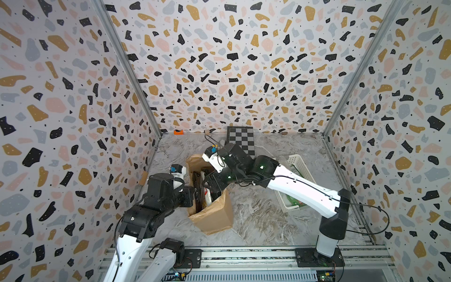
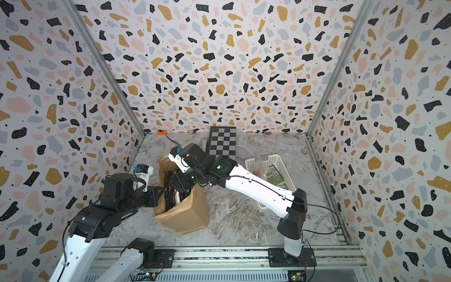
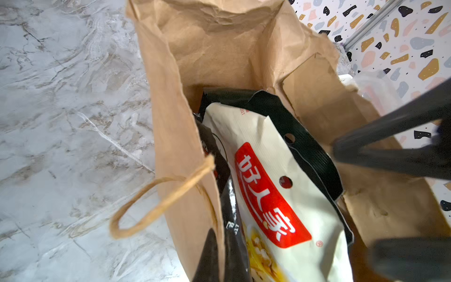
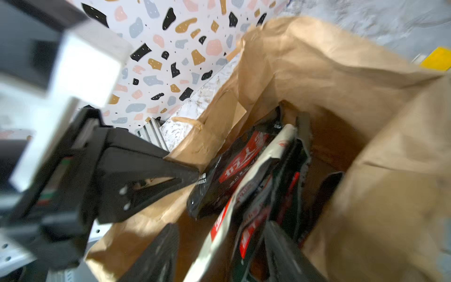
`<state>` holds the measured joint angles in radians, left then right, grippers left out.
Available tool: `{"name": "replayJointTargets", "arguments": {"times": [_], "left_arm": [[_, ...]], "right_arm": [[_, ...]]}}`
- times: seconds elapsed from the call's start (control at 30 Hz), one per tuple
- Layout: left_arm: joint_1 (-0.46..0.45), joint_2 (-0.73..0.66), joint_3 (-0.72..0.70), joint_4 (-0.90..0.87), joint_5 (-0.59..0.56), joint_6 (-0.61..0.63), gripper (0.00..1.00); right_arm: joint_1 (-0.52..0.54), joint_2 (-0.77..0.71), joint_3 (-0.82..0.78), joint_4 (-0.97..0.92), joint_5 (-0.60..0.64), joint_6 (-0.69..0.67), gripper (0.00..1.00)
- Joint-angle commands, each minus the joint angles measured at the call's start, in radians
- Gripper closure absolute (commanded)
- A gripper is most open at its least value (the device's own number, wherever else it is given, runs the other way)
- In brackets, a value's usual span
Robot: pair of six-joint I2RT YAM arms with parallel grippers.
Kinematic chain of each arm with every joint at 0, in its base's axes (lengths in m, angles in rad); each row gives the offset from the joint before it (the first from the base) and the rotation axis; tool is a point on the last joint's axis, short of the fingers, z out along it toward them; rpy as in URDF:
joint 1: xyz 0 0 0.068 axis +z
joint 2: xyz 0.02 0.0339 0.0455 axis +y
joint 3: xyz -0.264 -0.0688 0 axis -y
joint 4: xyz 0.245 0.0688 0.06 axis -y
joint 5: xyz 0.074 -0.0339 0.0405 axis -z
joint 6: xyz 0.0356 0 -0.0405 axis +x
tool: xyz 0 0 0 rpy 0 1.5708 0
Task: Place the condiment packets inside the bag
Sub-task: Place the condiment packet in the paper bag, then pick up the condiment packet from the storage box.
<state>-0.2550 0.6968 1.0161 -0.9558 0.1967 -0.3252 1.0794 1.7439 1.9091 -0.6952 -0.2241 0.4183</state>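
The brown paper bag [image 1: 214,217] [image 2: 188,214] stands upright left of centre, mouth open. Several condiment packets stand inside it: a cream one with a red label [image 3: 268,195] [image 4: 268,156] and black-and-red ones [image 3: 300,131] [image 4: 219,180]. My left gripper [image 1: 195,193] [image 3: 219,244] is shut on the bag's left wall at the rim. My right gripper [image 1: 212,185] [image 4: 219,227] reaches down into the bag's mouth, open, its fingers [image 4: 158,256] either side of the standing packets. Green packets [image 1: 292,200] [image 2: 274,173] lie in the white basket.
The white perforated basket [image 1: 296,161] [image 2: 268,158] sits at the right, partly under my right arm. A checkerboard [image 1: 240,141] lies flat at the back wall beside a small orange object [image 1: 178,132]. The bag's paper handle [image 3: 156,207] hangs outside its wall.
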Motion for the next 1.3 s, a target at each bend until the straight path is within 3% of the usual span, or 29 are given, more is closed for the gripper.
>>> {"name": "replayJointTargets", "arguments": {"times": [0.0,0.17,0.33,0.5,0.67,0.77,0.9,1.1,1.27], "left_arm": [[0.002,-0.004,0.001,0.088,0.079,0.014,1.00],[0.002,-0.002,0.000,0.108,0.121,0.005,1.00],[0.002,0.001,-0.012,0.143,0.199,-0.019,1.00],[0.002,0.003,0.000,0.067,0.014,-0.006,1.00],[0.002,-0.011,-0.003,0.039,-0.037,0.005,1.00],[0.001,-0.016,-0.008,0.037,-0.043,0.002,1.00],[0.002,-0.019,-0.003,0.020,-0.061,0.012,1.00],[0.001,-0.022,0.005,0.015,-0.070,0.017,1.00],[0.002,-0.019,0.008,0.028,-0.063,0.009,0.98]], "right_arm": [[-0.083,-0.174,-0.063,0.004,0.062,-0.025,0.26],[-0.322,-0.364,-0.328,0.005,0.143,0.017,0.13],[-0.605,-0.462,-0.626,0.002,0.220,0.036,0.10],[-0.687,-0.474,-0.788,0.027,0.316,-0.048,0.00],[-0.751,-0.412,-0.902,0.160,0.136,-0.069,0.02],[-0.753,-0.358,-0.930,0.217,0.088,-0.069,0.15],[-0.753,-0.327,-0.925,0.217,0.123,-0.088,0.39],[-0.752,-0.390,-0.907,0.172,0.187,-0.153,1.00],[-0.751,-0.531,-0.866,0.116,0.197,-0.211,1.00]]}}
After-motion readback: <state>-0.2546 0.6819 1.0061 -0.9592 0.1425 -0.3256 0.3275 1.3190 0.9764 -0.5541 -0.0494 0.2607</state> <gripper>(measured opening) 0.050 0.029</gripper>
